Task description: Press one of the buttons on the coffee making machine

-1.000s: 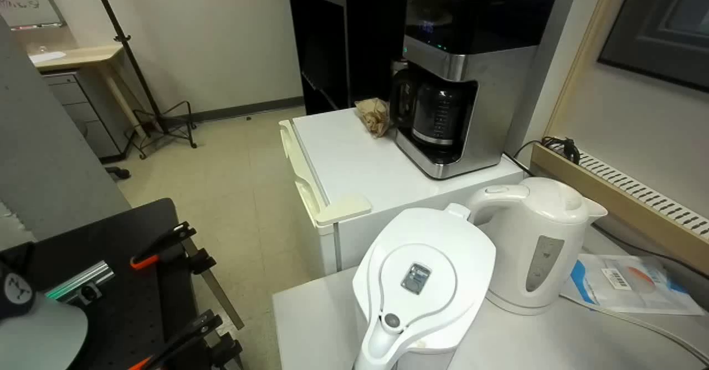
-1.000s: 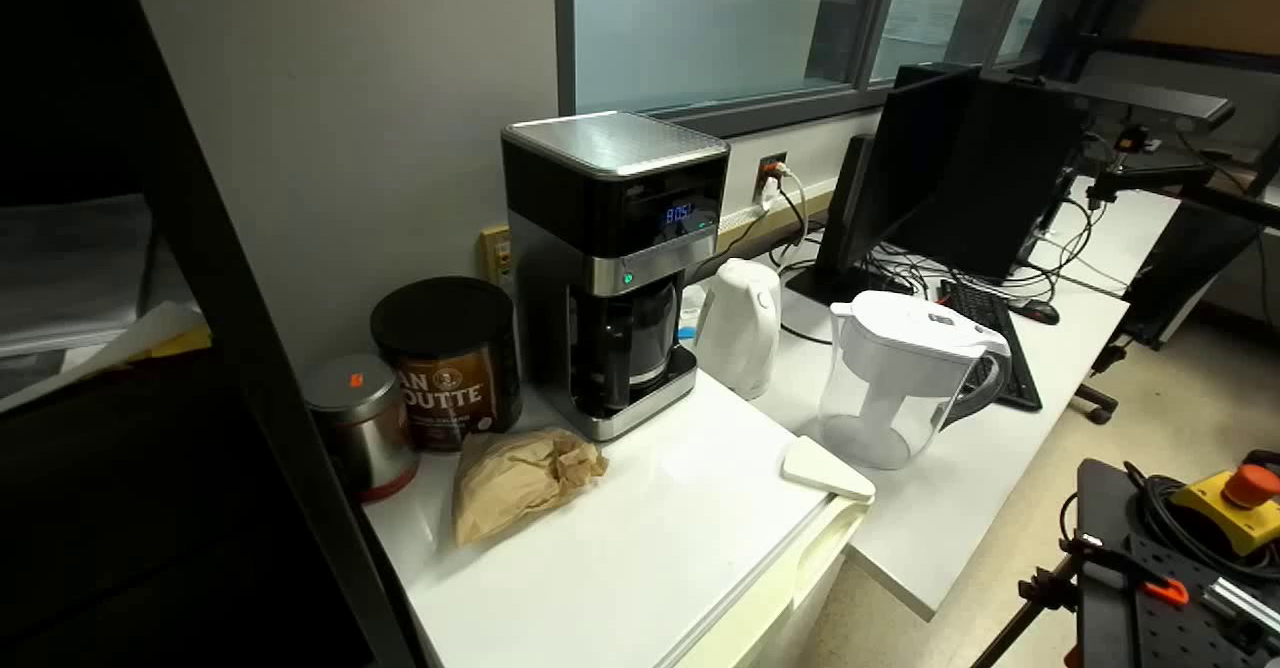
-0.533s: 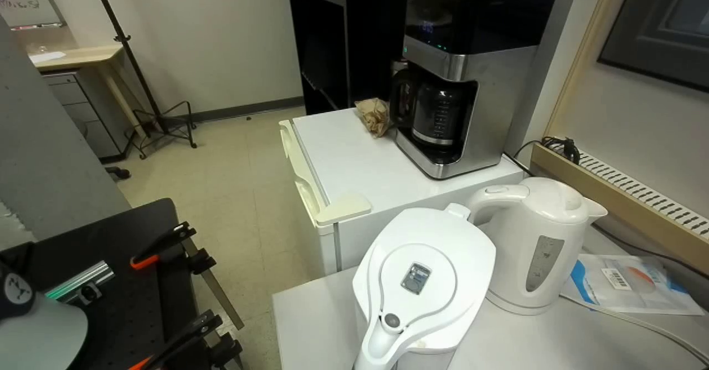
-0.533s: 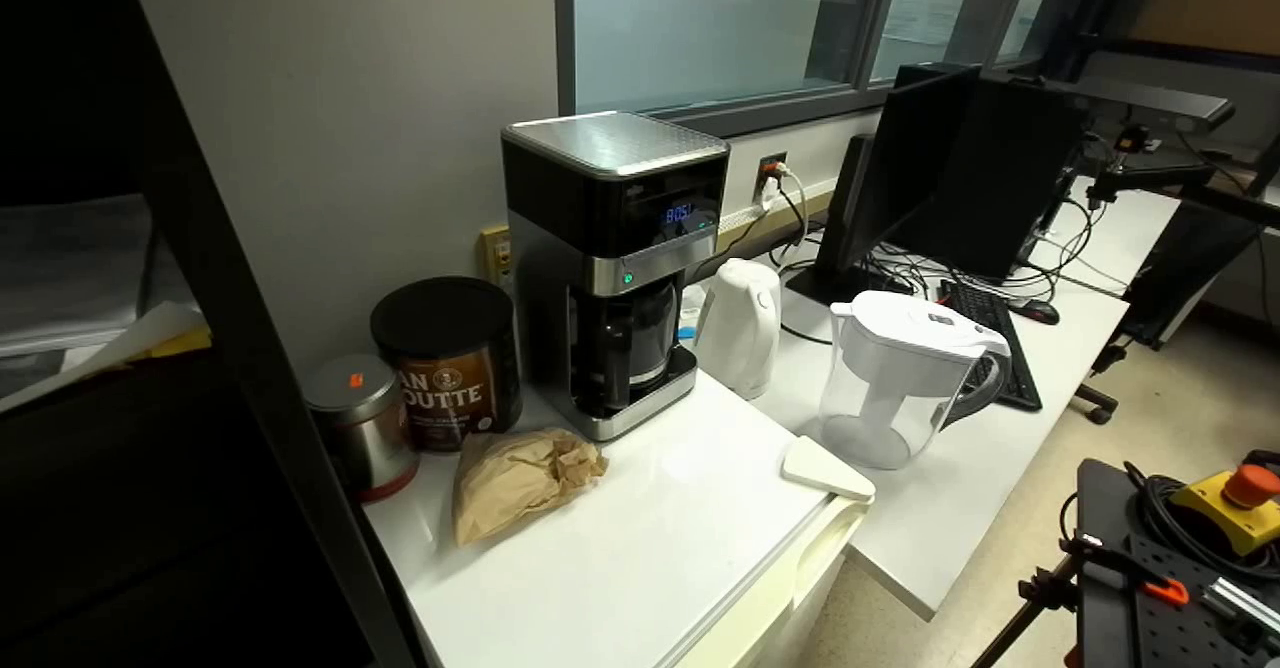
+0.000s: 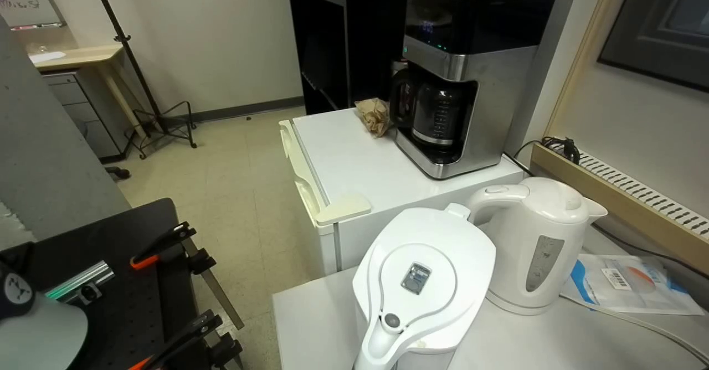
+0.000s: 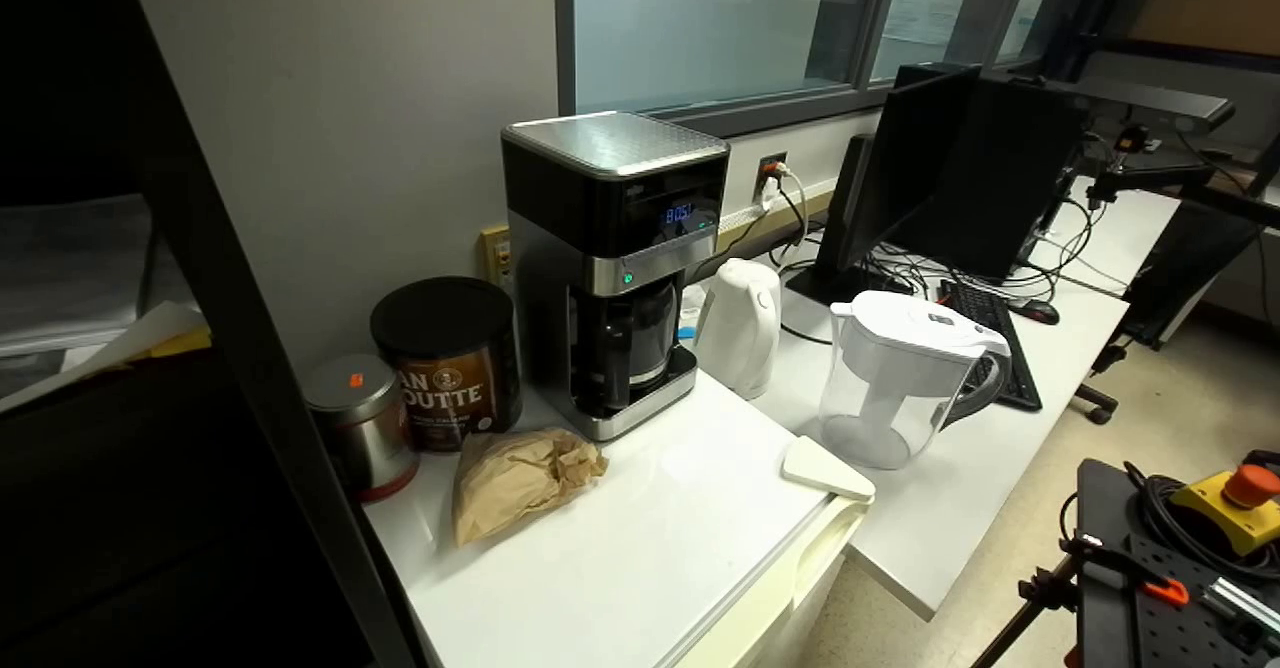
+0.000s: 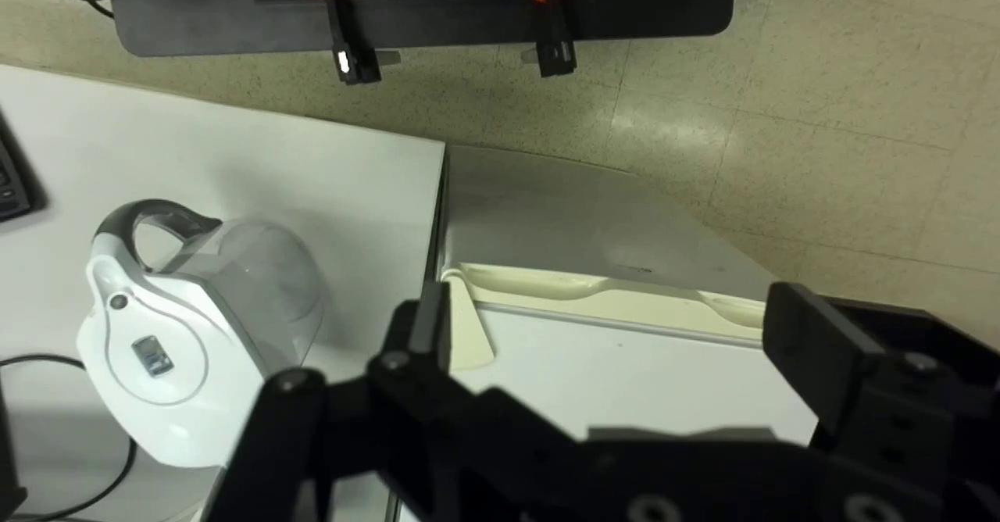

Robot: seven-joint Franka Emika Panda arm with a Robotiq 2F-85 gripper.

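The coffee making machine point(image 5: 501, 104) is tall, black and silver, and stands upright on a white fridge top. It also shows in an exterior view point(image 6: 550, 318) with a lit clock display point(image 6: 679, 214), a green-lit round button point(image 6: 628, 278) on the silver band and small green lights by the display. Its dark glass carafe point(image 5: 437, 109) sits inside. My gripper point(image 7: 612, 319) is open and empty in the wrist view, its fingers wide apart above the fridge top. The coffee machine is out of the wrist view. The gripper does not show in either exterior view.
On the fridge point(image 6: 660, 528) lie a paper bag point(image 6: 525, 483), a coffee can point(image 6: 450, 388) and a metal tin point(image 6: 360, 418). A white kettle point(image 5: 537, 248) and filter pitcher point(image 5: 421, 287) stand on the adjoining desk. A black bench point(image 5: 127, 237) with clamps and a dark shelf point(image 5: 321, 43) flank the area.
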